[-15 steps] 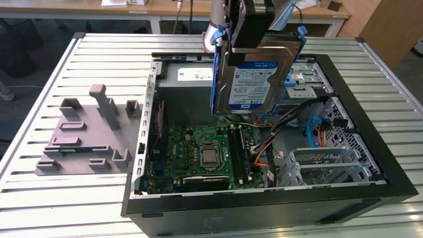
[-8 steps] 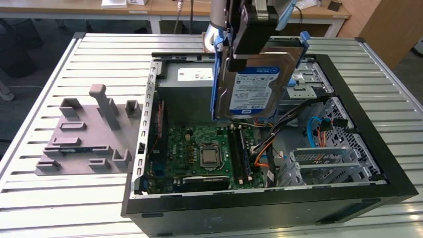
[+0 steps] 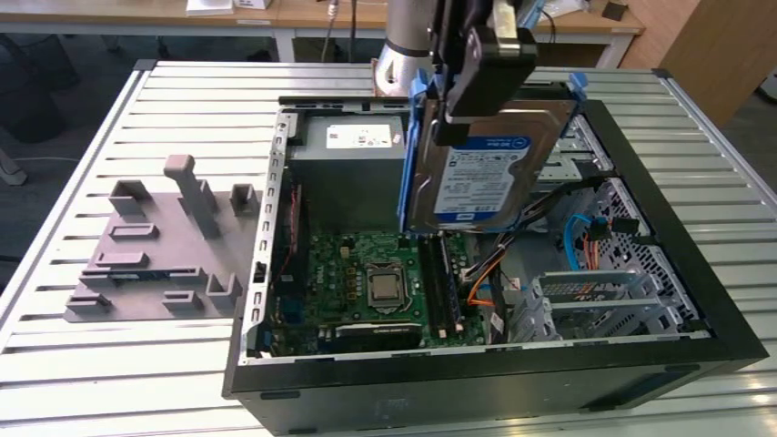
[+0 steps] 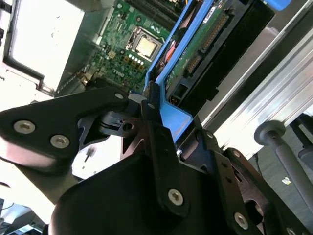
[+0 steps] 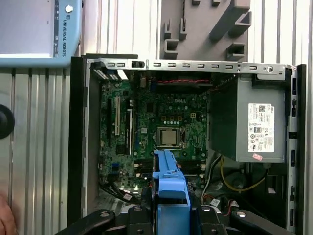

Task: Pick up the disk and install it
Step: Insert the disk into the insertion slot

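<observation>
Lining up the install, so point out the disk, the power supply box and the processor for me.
disk (image 3: 486, 177), exterior view, on its blue-and-white label.
power supply box (image 5: 260, 128), first wrist view, on its white label.
processor (image 3: 386, 289), exterior view, on its metal lid.

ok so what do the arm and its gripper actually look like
The arm is a round silver-grey tube. In the first wrist view one of its parts shows pale blue trim and small printed lettering. The gripper is matte black, built from flat angular linkage plates with rounded ends that are fastened by silver screws.
</observation>
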`<action>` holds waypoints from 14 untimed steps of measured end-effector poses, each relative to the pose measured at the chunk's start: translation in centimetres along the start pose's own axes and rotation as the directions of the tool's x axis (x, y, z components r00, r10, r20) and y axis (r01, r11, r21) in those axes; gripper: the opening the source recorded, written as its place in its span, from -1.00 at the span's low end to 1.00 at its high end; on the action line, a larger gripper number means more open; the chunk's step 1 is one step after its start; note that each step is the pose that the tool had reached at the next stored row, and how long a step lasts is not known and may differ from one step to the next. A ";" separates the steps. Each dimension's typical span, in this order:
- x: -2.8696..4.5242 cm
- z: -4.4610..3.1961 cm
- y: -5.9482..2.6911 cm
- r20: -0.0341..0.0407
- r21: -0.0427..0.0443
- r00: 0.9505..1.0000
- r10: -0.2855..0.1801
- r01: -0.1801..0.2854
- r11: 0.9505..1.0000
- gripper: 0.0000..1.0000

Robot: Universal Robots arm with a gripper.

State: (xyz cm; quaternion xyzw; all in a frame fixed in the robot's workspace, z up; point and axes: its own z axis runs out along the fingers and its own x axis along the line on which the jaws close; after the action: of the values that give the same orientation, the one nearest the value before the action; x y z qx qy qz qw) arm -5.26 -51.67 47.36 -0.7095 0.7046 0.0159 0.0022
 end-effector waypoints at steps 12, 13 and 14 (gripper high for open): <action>2.71 0.44 -0.45 0.000 0.000 1.000 0.000 0.000 1.000 -0.27; 2.95 0.48 -0.46 0.000 0.000 1.000 0.000 0.000 1.000 -0.27; 3.13 0.50 -0.51 0.000 0.000 1.000 0.000 0.000 1.000 -0.27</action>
State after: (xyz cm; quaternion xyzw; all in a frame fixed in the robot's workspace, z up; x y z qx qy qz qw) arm -4.74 -54.78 46.77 -0.7093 0.7047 0.0157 0.0020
